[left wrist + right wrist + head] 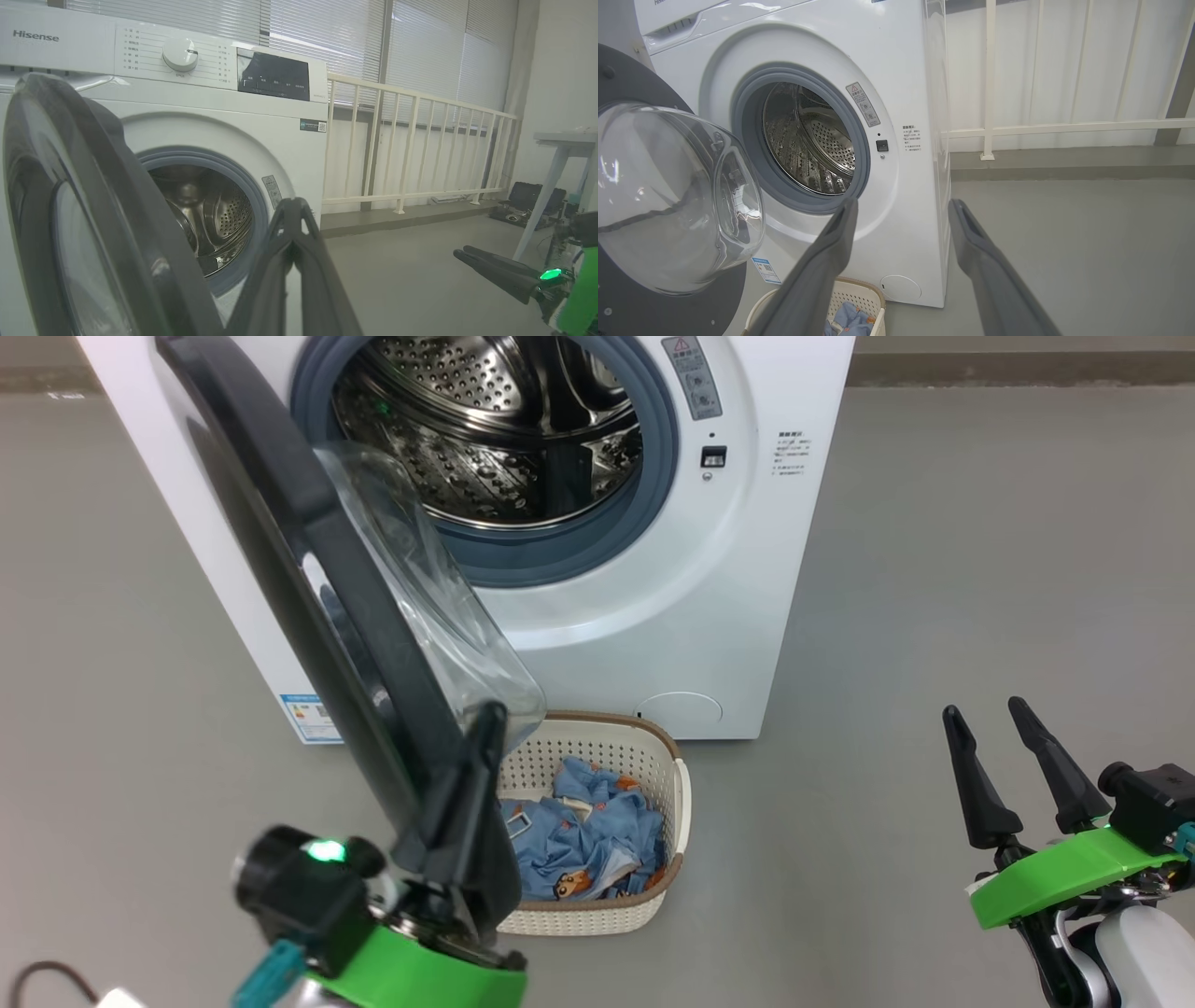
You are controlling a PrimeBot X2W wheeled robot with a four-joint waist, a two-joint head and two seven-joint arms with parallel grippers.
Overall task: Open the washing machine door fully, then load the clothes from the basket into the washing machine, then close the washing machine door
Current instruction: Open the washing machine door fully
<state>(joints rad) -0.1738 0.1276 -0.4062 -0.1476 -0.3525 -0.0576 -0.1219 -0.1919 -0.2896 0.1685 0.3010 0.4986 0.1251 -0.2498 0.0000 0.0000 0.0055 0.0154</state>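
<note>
The washing machine (pixel 728 597) stands with its steel drum (pixel 485 420) exposed. The washing machine door (pixel 280 504), black-rimmed with a clear glass bowl, hangs part-way open, swung out from the left side toward me. My left gripper (pixel 490 719) is shut with nothing between its fingers; its tips sit right beside the door's free edge (pixel 107 186), and I cannot tell if they touch. The basket (pixel 681 793) sits on the floor in front of the machine, holding the blue bear-print clothes (pixel 579 845). My right gripper (pixel 985 711) stands open and empty, low and well right of the basket.
Grey floor (pixel 934 569) spreads to the right of the machine. In the left wrist view a white railing (pixel 411 140) runs along the back wall, with a pale table leg (pixel 546 186) and a black case (pixel 523 200) at the far right.
</note>
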